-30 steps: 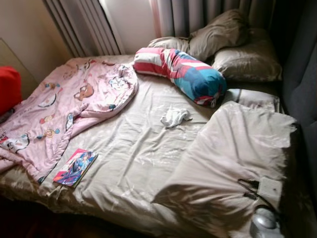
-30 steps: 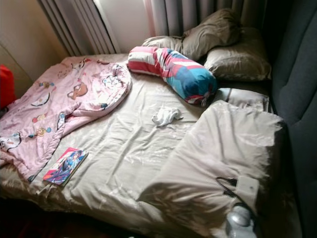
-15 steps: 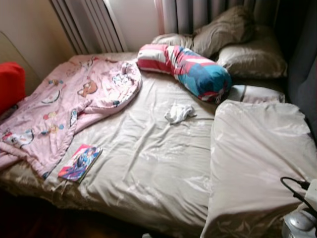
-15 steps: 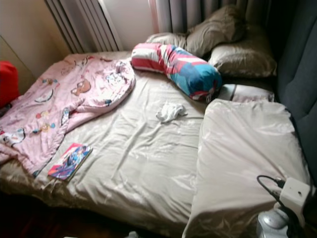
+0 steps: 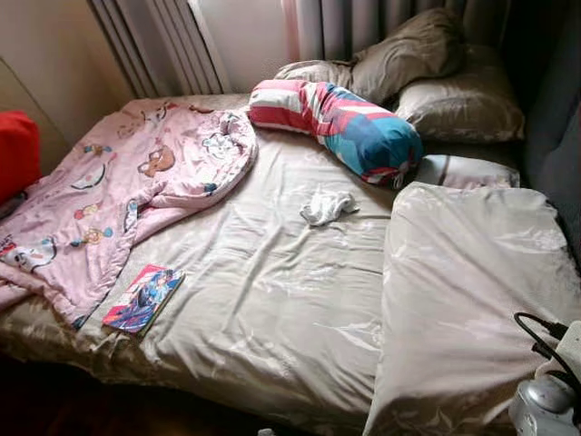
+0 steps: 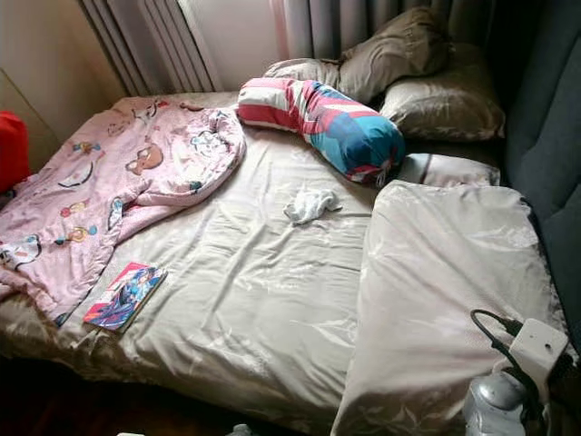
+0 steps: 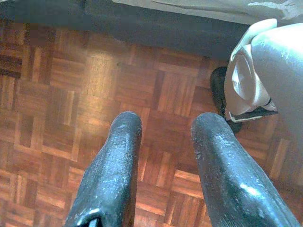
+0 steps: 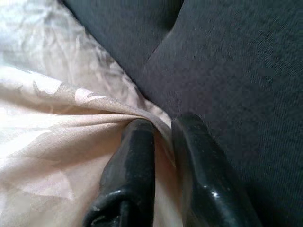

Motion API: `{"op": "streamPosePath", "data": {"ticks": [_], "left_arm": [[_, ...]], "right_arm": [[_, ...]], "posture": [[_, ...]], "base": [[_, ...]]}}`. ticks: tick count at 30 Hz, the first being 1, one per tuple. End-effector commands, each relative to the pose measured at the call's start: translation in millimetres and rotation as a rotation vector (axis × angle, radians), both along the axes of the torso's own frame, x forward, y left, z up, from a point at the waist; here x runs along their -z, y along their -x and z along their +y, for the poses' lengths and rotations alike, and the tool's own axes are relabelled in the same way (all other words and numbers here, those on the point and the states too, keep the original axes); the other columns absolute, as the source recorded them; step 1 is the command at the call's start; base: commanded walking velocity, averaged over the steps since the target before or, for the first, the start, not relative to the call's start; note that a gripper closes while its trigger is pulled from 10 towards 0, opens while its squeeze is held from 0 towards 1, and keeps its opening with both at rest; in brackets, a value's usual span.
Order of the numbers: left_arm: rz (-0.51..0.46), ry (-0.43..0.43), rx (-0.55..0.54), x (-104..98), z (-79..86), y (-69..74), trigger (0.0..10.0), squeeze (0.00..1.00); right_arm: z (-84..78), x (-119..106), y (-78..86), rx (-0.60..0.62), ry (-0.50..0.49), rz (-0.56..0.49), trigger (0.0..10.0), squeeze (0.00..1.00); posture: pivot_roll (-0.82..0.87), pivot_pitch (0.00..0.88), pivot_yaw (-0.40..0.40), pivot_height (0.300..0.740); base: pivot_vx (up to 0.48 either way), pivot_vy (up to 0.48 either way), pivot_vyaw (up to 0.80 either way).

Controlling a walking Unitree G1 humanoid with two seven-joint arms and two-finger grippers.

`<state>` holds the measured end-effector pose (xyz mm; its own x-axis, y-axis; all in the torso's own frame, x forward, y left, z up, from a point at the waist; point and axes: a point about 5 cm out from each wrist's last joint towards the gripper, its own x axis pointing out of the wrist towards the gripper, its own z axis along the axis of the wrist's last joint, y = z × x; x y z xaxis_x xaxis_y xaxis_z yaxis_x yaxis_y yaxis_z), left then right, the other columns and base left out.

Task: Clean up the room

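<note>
Right wrist view: claw (image 8: 162,125) pinching duvet (image 8: 57,118).

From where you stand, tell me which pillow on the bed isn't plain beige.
The long bolster pillow lying across the head of the bed: striped red, white and blue. The pillows stacked behind it by the curtains are all plain beige.

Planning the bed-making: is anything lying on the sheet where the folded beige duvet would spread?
Yes. A white cloth lies mid-sheet beside the beige duvet, a book near the front edge, and a pink blanket covers the left side.
</note>
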<state>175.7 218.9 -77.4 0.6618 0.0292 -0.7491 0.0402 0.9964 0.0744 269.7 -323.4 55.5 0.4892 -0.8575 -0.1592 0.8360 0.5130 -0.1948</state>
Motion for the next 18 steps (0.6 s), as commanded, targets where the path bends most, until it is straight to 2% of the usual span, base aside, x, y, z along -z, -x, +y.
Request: {"op": "streamPosePath", "data": {"ticks": [1,3,4,5,6,8,10,12,13,15,16,18], "left_arm": [[0.052,-0.018,0.003,6,4.1,12.7,10.0,0.00],[0.056,-0.019,0.000,6,5.0,14.0,10.0,0.00],[0.057,-0.019,0.000,6,5.1,14.2,10.0,0.00],[0.057,-0.019,0.000,6,5.3,14.4,10.0,0.00],[0.059,-0.018,-0.001,6,5.5,14.9,10.0,0.00],[0.060,-0.018,-0.001,6,5.5,15.1,10.0,0.00],[0.059,-0.013,-0.003,7,5.1,15.4,10.0,0.00],[0.059,-0.013,-0.002,7,4.7,15.4,10.0,0.00],[0.058,-0.011,-0.002,7,4.0,15.0,10.0,0.00],[0.055,-0.009,-0.003,6,3.3,14.3,10.0,0.00],[0.052,-0.007,-0.004,6,2.7,13.5,10.0,0.00],[0.050,-0.006,-0.006,6,2.4,12.7,10.0,0.00]], "right_arm": [[6.2,-2,-4.7,-0.026,-0.018,-0.035,10.0,1.00],[14.5,-11,-15.6,-0.129,-0.012,-0.121,10.0,1.00],[18.1,-14,-19.3,-0.167,-0.012,-0.150,10.0,0.40],[23.4,-18,-23.7,-0.217,-0.005,-0.176,10.0,0.00],[36.6,-26,-32.9,-0.326,0.022,-0.223,10.0,0.00],[39.9,-28,-34.9,-0.353,0.026,-0.237,10.0,0.00],[52.5,-34,-41.8,-0.444,0.017,-0.292,10.0,0.00],[55.8,-34,-43.2,-0.464,-0.008,-0.313,10.0,0.00],[62.5,-33,-45.3,-0.508,-0.025,-0.327,10.0,0.00],[70.2,-31,-46.8,-0.557,-0.040,-0.332,10.0,0.00],[80.1,-26,-47.4,-0.614,-0.069,-0.324,10.0,0.00],[86.0,-20,-46.9,-0.648,-0.080,-0.302,10.0,0.00]], "posture": [[0.01,0.141,0.146,0.660],[0.01,0.141,0.146,0.660],[0.01,0.138,0.142,0.660],[0.01,0.137,0.141,0.660],[0.01,0.135,0.139,0.660],[0.00,0.132,0.137,0.660],[0.00,0.129,0.136,0.660],[0.00,0.122,0.131,0.660],[0.00,0.117,0.128,0.660],[0.00,0.113,0.124,0.660],[0.00,0.110,0.121,0.660],[0.00,0.107,0.120,0.660]], "base": [[0.000,0.000,0.00],[0.000,0.000,0.00],[0.000,0.000,0.00],[0.000,0.000,0.00],[0.000,0.000,0.00],[0.000,0.000,0.00],[0.000,0.000,0.00],[0.000,0.000,0.00],[0.000,0.000,0.00],[0.000,0.000,0.00],[0.000,0.000,0.00],[0.000,0.000,0.00]]}}
